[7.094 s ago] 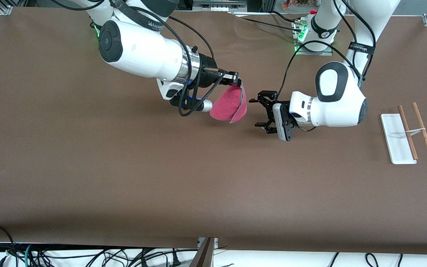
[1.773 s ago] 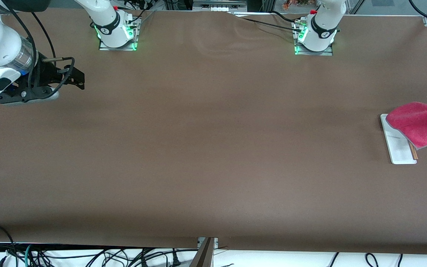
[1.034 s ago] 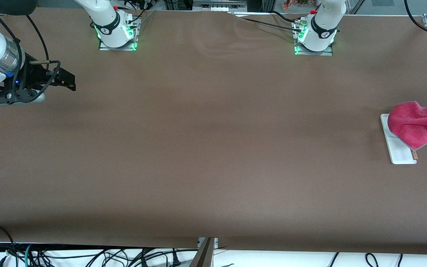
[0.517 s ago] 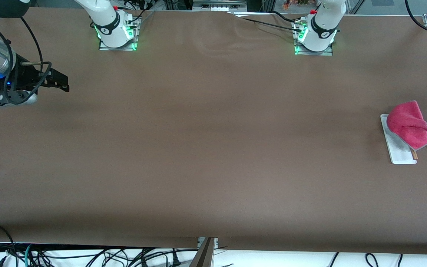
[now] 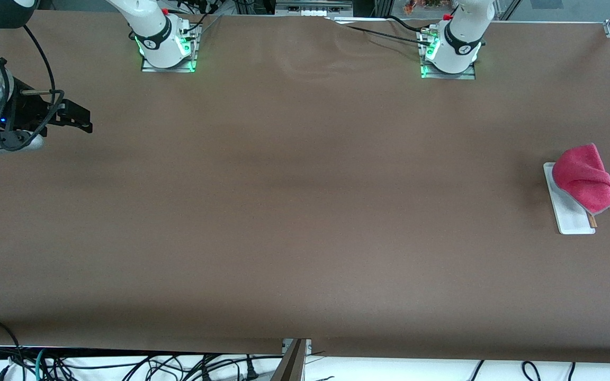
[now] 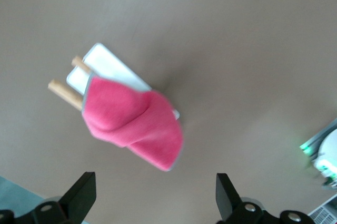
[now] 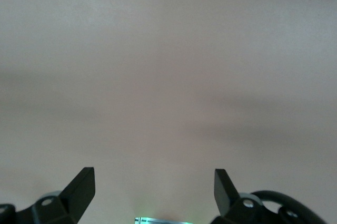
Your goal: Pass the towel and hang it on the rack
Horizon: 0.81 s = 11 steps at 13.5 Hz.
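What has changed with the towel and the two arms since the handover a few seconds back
The left gripper took the towel from the right gripper, carried it to the rack, draped it over the rods and let go. Both grippers are now open and withdrawn to their own ends of the table. The rack stayed put.

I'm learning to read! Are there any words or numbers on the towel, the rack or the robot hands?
None that can be read.
The towel: plain pink-red, no label showing.
The rack: bare white base and brown rods, no writing.
The left hand, open above the towel: plain black fingers.
The right hand, open over bare table at the right arm's end: no marks either.
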Tool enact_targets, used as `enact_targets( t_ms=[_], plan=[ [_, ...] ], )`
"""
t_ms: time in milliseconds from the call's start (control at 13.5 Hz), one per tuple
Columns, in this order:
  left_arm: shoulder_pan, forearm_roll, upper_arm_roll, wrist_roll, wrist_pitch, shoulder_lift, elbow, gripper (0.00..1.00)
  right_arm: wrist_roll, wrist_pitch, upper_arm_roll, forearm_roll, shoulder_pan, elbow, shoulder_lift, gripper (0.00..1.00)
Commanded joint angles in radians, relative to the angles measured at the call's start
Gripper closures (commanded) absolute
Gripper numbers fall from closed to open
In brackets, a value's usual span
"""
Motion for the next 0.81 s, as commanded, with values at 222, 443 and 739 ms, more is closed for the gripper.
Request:
enact_targets(
  t_ms=[222, 443, 739],
  plan=[
    [0.008, -0.085, -0.268, -0.499, -0.167, 0.000, 0.091, 0.00, -0.010, -0.001, 0.005, 0.008, -0.009, 0.015, -0.006, 0.00],
    [-0.085, -0.126, -0.301, -0.738, -0.158, -0.044, 0.076, 0.00, -0.009, 0.000, 0.005, 0.006, -0.008, 0.015, -0.006, 0.00],
    [-0.322, -0.209, -0.073, -0.958, -0.022, -0.137, 0.061, 0.00, -0.009, -0.001, 0.005, 0.006, -0.008, 0.016, -0.001, 0.00]
  ],
)
